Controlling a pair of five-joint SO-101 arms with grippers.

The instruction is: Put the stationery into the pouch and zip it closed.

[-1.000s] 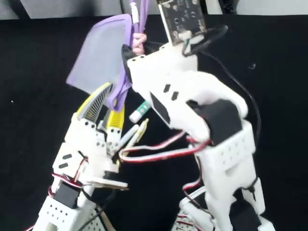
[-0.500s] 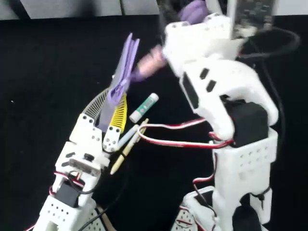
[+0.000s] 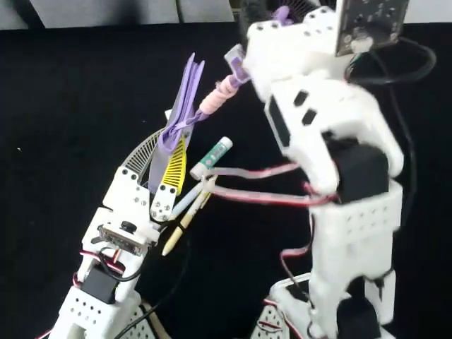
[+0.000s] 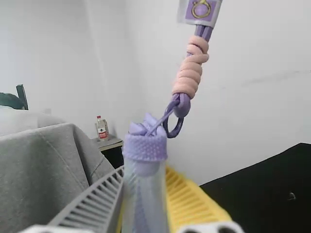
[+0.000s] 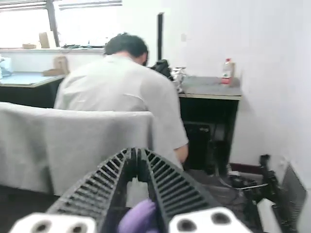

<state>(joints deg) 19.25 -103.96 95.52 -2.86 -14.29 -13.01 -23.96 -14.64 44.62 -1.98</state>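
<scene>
The purple pouch (image 3: 181, 106) hangs edge-on above the black table, and my left gripper (image 3: 167, 150) is shut on its lower edge between a grey and a yellow finger. In the left wrist view the pouch's end (image 4: 144, 145) sits between those fingers. A pink coiled zipper cord (image 3: 216, 99) with a purple tag (image 3: 235, 59) runs taut up to my right gripper (image 3: 265, 13), which is raised high. The right wrist view shows my right gripper (image 5: 137, 162) shut on the purple cord (image 5: 138, 216). A green-and-white glue stick (image 3: 212, 157) and two pens (image 3: 185, 213) lie on the table.
Red and white cables (image 3: 247, 189) hang from the right arm across the table's middle, just over the pens. The right arm's white body (image 3: 339, 176) stands tall at the right. Bare black table (image 3: 63, 106) lies to the left and the far side.
The pouch has turned from broadside to edge-on. The right arm swung to the right and up, drawing the pink cord taut. The glue stick and pens came into fuller view.
</scene>
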